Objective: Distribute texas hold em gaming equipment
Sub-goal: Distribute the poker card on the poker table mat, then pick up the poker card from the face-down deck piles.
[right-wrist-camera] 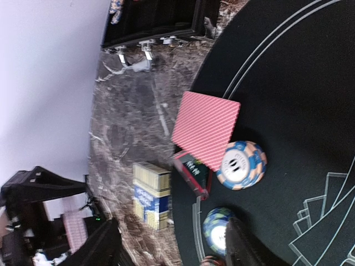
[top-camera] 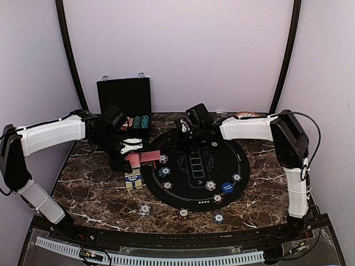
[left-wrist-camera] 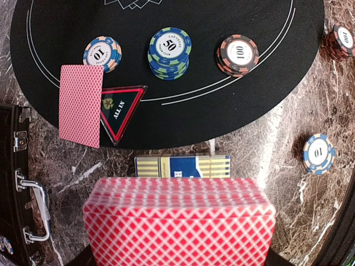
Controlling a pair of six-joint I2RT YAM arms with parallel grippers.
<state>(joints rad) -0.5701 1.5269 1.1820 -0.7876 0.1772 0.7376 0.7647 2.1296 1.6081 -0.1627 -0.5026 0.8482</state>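
My left gripper (top-camera: 128,148) is shut on a deck of red-backed playing cards (left-wrist-camera: 180,221), held above the marble just left of the black round mat (top-camera: 194,191). One card (left-wrist-camera: 81,105) lies face down on the mat's left edge, partly over a triangular all-in marker (left-wrist-camera: 119,111). Beside them sit a chip marked 10 (left-wrist-camera: 101,54), a blue-green stack marked 50 (left-wrist-camera: 170,50) and a dark stack marked 100 (left-wrist-camera: 237,54). My right gripper (right-wrist-camera: 172,249) hangs open and empty over the mat's far left, close to that card (right-wrist-camera: 205,128) and the 10 chip (right-wrist-camera: 241,164). A blue button disc (top-camera: 227,187) lies on the mat's near right.
A blue and yellow card box (left-wrist-camera: 183,166) lies on the marble below the deck. The black chip case (top-camera: 125,102) stands open at the back left. More chips (top-camera: 145,209) dot the mat's near rim and the table. A patterned plate (top-camera: 247,115) shows behind the right arm.
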